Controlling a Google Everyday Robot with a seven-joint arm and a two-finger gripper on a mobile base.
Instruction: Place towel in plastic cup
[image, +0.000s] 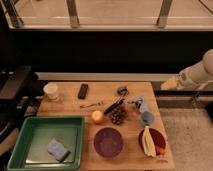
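The plastic cup (51, 91) is pale and translucent and stands upright at the back left of the wooden table (135, 160). A small crumpled light blue and white cloth, which looks like the towel (140, 104), lies at the right side of the table. My gripper (169, 83) is at the end of the white arm (197, 72) that reaches in from the right. It hangs just past the table's back right corner, above and to the right of the towel and far from the cup. It holds nothing that I can see.
A green tray (30, 131) with a blue sponge (58, 149) is front left. A black remote (83, 90), utensils (114, 106), an orange (97, 116), a pine cone (118, 117), a blue round object (147, 118), a purple bowl (108, 142) and a red plate (159, 139) with a banana (147, 141) fill the table.
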